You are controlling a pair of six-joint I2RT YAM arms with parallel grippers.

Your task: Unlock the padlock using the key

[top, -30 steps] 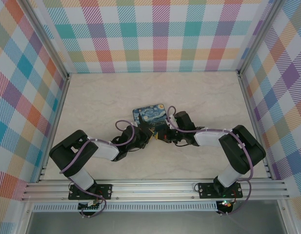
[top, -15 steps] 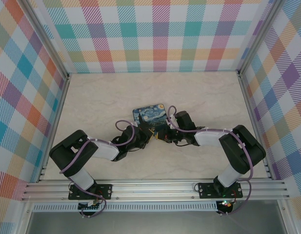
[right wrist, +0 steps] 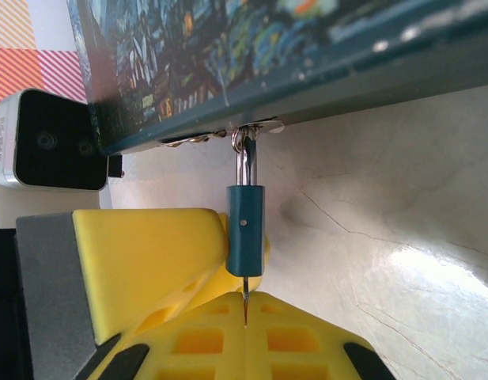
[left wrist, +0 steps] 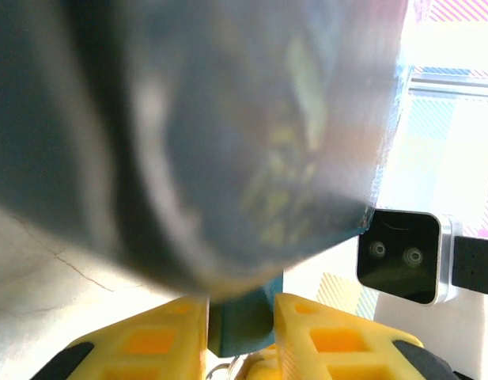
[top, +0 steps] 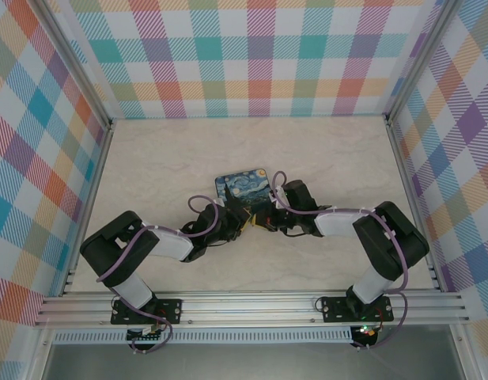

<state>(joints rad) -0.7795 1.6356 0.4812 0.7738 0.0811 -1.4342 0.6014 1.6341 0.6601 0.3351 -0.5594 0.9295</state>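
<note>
Currently the padlock (right wrist: 246, 233) is seen hooked by its shackle to a hasp on the edge of the painted box (right wrist: 228, 55), blue body pointing away from the box, over the table (right wrist: 402, 237). The key (right wrist: 245, 302) is stuck in the free end of the body and is pinched by the right gripper (right wrist: 245, 317), fingers pressed together. The padlock body is flanked on both sides by the left gripper (left wrist: 240, 317); whether it is squeezed or loose cannot be told.
</note>
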